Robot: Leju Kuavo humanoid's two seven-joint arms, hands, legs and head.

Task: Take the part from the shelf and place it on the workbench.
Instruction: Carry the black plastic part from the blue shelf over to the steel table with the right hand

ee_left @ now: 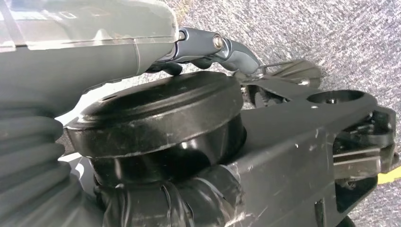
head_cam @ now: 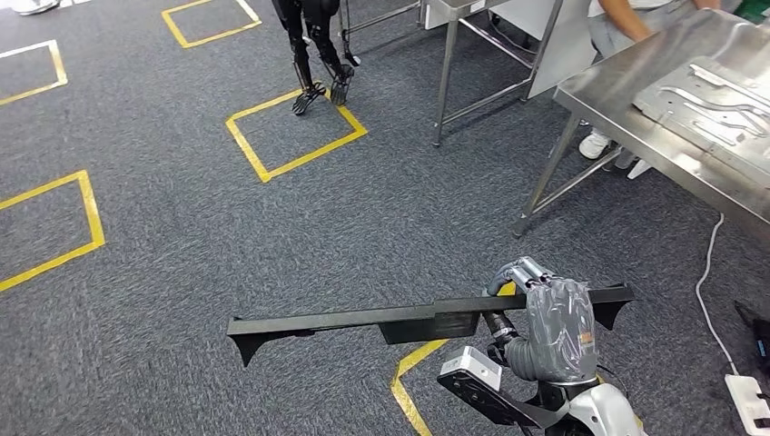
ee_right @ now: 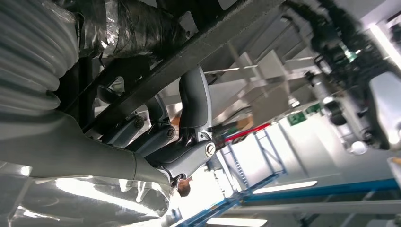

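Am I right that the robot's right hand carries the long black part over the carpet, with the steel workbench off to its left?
Not quite: the workbench stands to the robot's right, not its left, as the head view shows. The rest holds: the right hand grips the long black part above the grey carpet.

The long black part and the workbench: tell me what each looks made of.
Long black part, held by the right robot hand: matte black, probably moulded plastic or painted metal; it shows no shine and thin flat edges, so either fits. Workbench: bare metal, likely stainless steel; its brushed silver top mirrors the light and stands on thin silver legs.
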